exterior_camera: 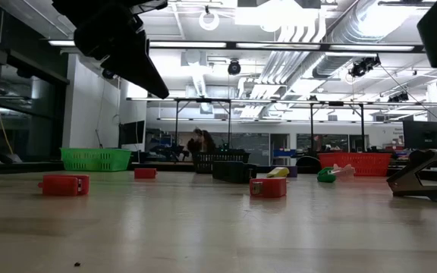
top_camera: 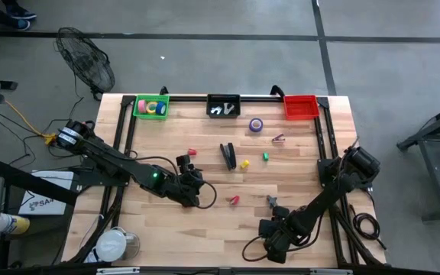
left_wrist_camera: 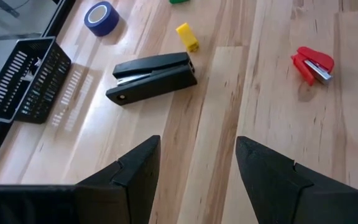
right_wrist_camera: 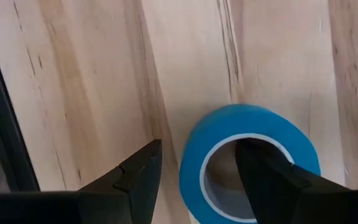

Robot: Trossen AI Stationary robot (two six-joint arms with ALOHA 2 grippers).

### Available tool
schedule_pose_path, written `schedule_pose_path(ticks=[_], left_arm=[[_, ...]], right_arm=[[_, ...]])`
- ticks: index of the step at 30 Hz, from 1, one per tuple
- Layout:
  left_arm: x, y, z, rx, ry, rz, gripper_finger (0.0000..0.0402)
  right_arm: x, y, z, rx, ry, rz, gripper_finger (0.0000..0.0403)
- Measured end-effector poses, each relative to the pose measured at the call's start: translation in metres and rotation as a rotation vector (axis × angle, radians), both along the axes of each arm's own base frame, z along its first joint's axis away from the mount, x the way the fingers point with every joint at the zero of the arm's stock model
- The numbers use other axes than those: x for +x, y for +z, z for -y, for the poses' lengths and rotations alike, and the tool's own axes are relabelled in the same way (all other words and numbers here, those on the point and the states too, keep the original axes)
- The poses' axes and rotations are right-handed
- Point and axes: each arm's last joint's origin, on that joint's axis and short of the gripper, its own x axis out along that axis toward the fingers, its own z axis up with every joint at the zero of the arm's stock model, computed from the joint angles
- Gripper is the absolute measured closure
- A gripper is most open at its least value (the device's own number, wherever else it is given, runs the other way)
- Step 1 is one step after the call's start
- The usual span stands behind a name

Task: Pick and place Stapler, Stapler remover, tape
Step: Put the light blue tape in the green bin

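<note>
A teal-blue tape roll (right_wrist_camera: 250, 158) lies flat on the wood near the table's front right. My right gripper (right_wrist_camera: 197, 155), also in the high view (top_camera: 270, 241), points down at it and is open. One finger (right_wrist_camera: 272, 177) stands over the roll's hole and the other (right_wrist_camera: 132, 180) stands outside its wall. The roll is hidden in the high view. My left gripper (left_wrist_camera: 197, 168) hovers open at mid-table (top_camera: 206, 196) with nothing between its fingers. Ahead of it lie the black stapler (left_wrist_camera: 153, 76), a small red stapler (left_wrist_camera: 312, 64) and a blue-purple tape roll (left_wrist_camera: 101, 17). My right gripper comes at the teal-blue roll from above. Its fingers stand on either side of the roll's wall (right_wrist_camera: 188, 168). Whether either finger touches the roll, I cannot tell. The roll lies flat on the table.
Along the far edge stand a green basket (top_camera: 150, 107) holding tape rolls, a black basket (top_camera: 224, 105) and a red basket (top_camera: 299, 106). Small red (top_camera: 192, 153), yellow (top_camera: 244, 163) and green (top_camera: 266, 156) pieces lie mid-table. A grey piece (top_camera: 272, 201) lies near my right arm.
</note>
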Motion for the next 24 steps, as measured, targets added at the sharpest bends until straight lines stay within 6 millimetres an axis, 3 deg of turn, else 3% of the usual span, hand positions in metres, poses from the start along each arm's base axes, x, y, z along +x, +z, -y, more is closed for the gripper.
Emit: schedule_pose_path(ticks=[9, 13, 19, 24], left_arm=[[0.0, 0.0, 0.0, -0.012, 0.012, 0.007, 0.0197], [0.0, 0.0001, -0.0001, -0.011, 0.013, 0.009, 0.0197], [0.0003, 0.0005, -0.0002, -0.001, 0.02, 0.017, 0.0197], [0.0006, 0.0006, 0.0004, -0.019, 0.009, 0.015, 0.0197]], right_arm=[[0.0001, -0.0012, -0.0002, 0.016, -0.034, -0.019, 0.022], [-0.0006, -0.0018, 0.0007, 0.006, -0.034, -0.028, 0.0266], [-0.0015, -0.0023, 0.002, -0.023, -0.024, -0.025, 0.0368], [-0.0008, -0.0017, 0.003, -0.086, -0.016, 0.034, 0.0372]])
